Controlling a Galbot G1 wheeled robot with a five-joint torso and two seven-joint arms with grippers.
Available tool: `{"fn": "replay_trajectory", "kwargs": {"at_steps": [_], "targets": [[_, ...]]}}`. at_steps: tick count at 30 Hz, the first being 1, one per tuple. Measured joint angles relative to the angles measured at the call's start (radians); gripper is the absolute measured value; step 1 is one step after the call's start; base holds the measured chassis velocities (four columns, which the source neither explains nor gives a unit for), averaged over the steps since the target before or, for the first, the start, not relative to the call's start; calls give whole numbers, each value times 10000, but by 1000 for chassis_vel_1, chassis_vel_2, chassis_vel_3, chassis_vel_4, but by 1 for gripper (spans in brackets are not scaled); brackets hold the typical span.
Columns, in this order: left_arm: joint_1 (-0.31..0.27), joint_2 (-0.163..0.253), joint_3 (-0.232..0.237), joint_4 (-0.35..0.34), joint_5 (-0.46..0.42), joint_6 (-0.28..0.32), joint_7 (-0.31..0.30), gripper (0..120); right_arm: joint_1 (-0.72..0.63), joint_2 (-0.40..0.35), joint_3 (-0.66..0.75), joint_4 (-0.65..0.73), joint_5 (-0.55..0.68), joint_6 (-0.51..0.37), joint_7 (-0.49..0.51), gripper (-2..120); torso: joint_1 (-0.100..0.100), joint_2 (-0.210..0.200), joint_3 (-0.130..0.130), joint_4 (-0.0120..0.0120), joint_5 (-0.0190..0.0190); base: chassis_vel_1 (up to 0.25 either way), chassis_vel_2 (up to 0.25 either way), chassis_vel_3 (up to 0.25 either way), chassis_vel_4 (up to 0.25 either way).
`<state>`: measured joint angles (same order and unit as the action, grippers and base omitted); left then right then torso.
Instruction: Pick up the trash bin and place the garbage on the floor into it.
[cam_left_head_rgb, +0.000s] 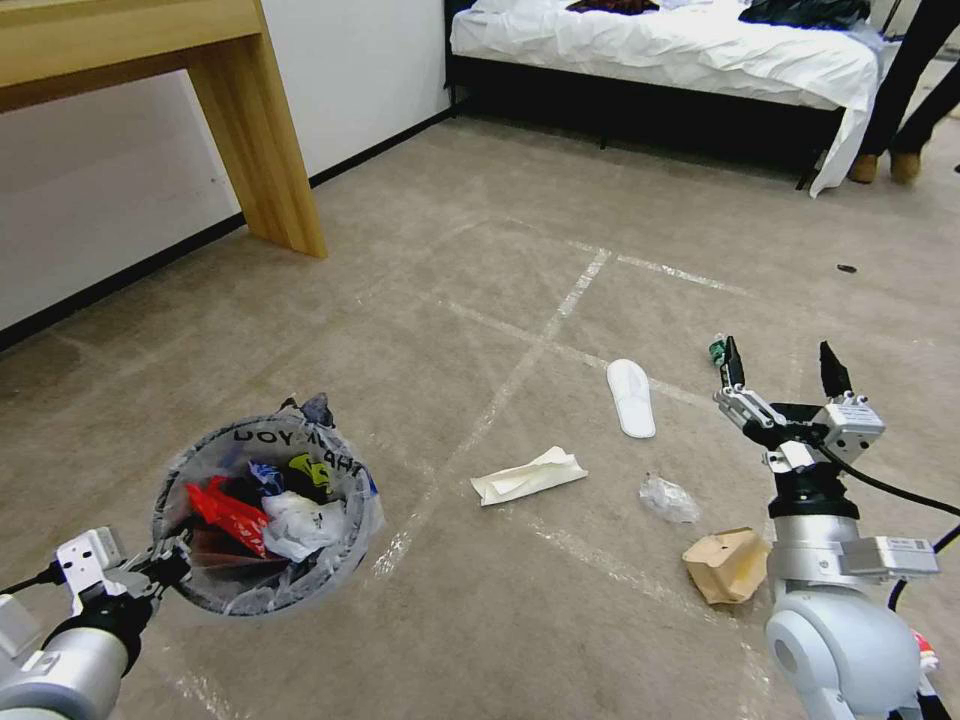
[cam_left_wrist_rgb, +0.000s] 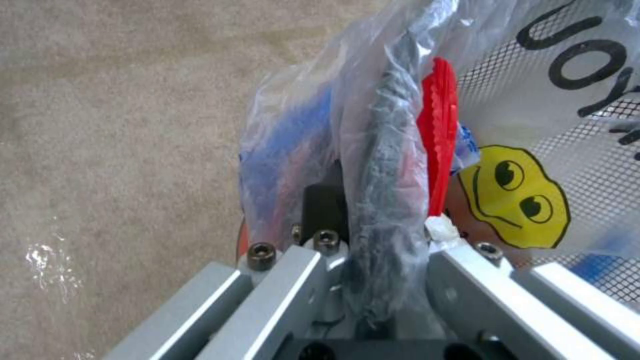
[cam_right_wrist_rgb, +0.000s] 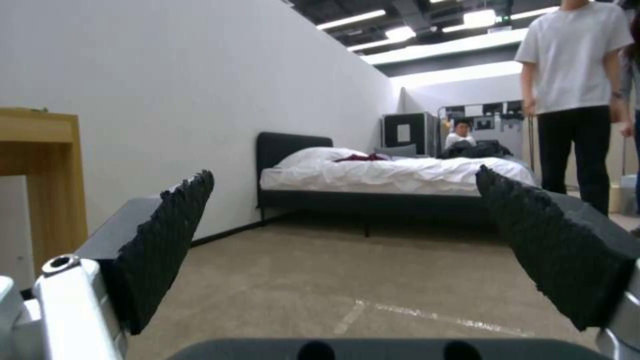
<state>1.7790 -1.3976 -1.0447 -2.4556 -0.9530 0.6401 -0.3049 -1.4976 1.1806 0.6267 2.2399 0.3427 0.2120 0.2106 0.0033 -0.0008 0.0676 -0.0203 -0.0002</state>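
Holding the small round bag-lined trash bin (cam_left_head_rgb: 265, 515) by its rim in our clamped left gripper (cam_left_head_rgb: 160, 572), we judge our spread right gripper (cam_left_head_rgb: 780, 375) must next descend on the white slipper sole (cam_left_head_rgb: 631, 396) lying beside it.

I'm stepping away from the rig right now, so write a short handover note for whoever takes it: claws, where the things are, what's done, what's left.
Left claw: shut on the rim of the trash bin, holding it at the robot's left.
Right claw: open, empty, raised above the floor at the right.
Done: the bin already holds red wrappers and white tissue.
Left on the carpet: a white slipper sole, a folded white paper, a crumpled clear plastic, a tan paper bag and a small bottle beyond the right claw.
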Motion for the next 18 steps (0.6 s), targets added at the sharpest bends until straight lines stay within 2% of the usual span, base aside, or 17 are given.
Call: {"fn": "replay_trajectory", "kwargs": {"at_steps": [11, 18], "targets": [[140, -65, -30, 54, 101, -4, -5, 1, 35, -5, -137, -65, -63, 100, -156, 100, -1, 1, -1, 0, 0, -16, 18, 13, -13], [110, -65, -28, 58, 108, -12, -1, 1, 37, -12, -117, -91, -74, 105, -156, 100, 0, 0, 0, -1, 1, -153, 130, 131, -146]]}}
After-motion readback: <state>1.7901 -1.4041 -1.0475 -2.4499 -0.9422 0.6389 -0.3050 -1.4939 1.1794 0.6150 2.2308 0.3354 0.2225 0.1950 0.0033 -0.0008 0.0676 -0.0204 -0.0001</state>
